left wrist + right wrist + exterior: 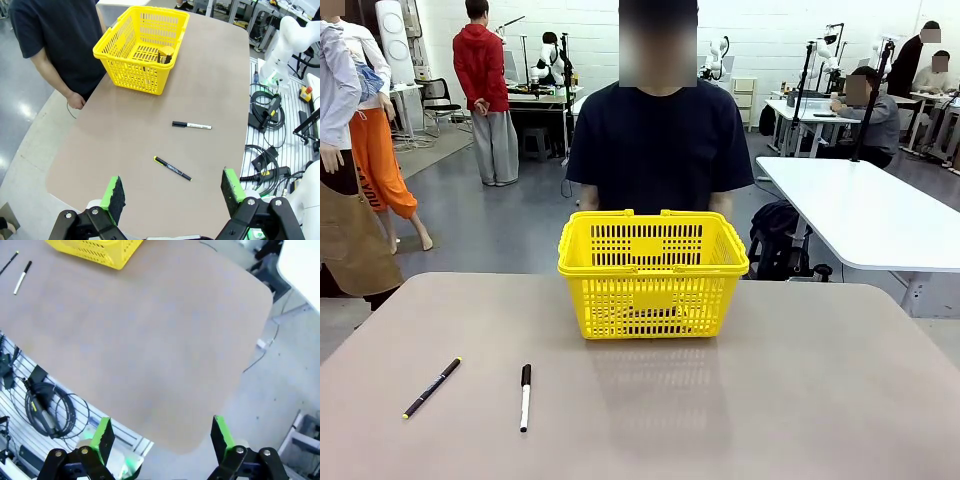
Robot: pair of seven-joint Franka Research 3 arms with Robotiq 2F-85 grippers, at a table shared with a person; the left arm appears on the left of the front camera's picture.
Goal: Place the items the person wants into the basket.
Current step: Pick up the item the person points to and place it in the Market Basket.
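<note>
We find the yellow basket [653,272] at centre frame in the front view, on the table [770,400], with the person [660,150] standing directly behind it. In the left wrist view, yellow-and-black items [165,55] lie inside it, upper centre. Lower left, a black pen [432,387] and white marker [525,396] remain on the tabletop. Left gripper [175,192] and right gripper [162,437] both stand spread wide, holding nothing.

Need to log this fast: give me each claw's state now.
Left claw: open, holding nothing.
Right claw: open, holding nothing.
</note>
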